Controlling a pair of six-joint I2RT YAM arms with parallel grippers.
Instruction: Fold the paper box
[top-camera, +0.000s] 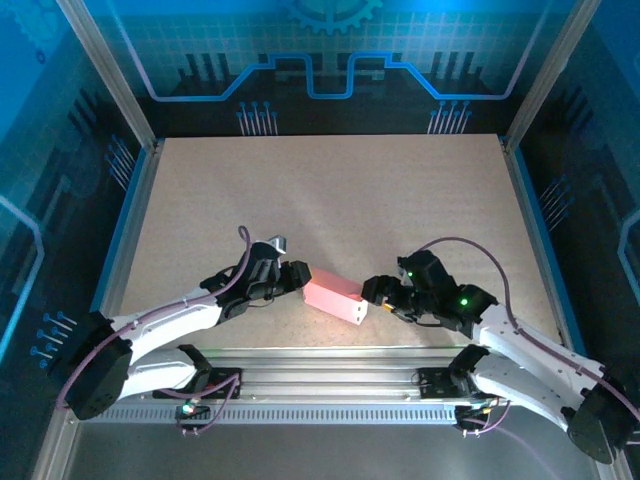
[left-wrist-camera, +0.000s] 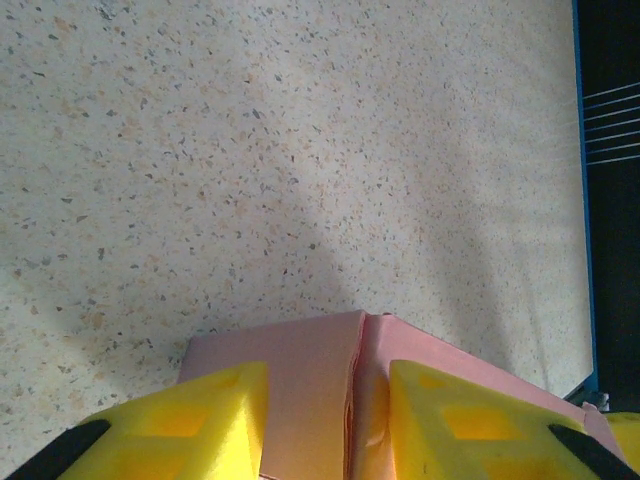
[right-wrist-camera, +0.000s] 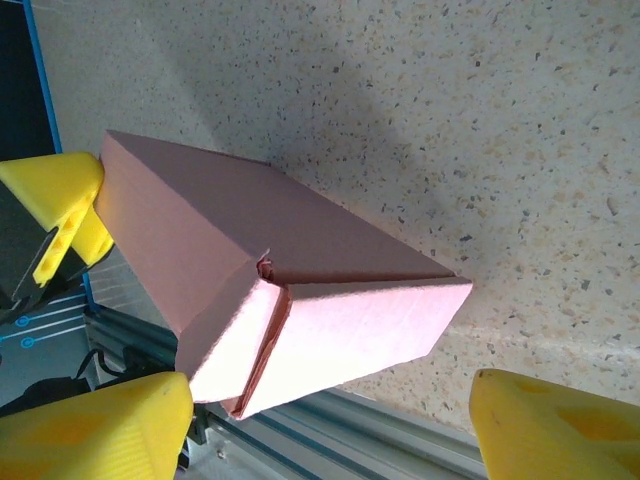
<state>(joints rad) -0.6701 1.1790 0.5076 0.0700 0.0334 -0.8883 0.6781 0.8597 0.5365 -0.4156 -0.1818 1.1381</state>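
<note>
The paper box (top-camera: 335, 297) is lying closed on the counter (top-camera: 330, 190), near its near edge and about midway between left and right, its long side running from far-left to near-right. Its flaps are meeting in a seam at each end, hiding the inside.

The left gripper (top-camera: 292, 278) is touching the box's left end. Its jaws are standing partly apart over the pink card, and I cannot tell whether they are pinching it.

The right gripper (top-camera: 372, 292) is sitting just beside the box's right end, jaws spread wide and gripping nothing.

Bare counter is stretching away toward the far side. A metal rail (top-camera: 330, 365) is running close along the near edge.
</note>
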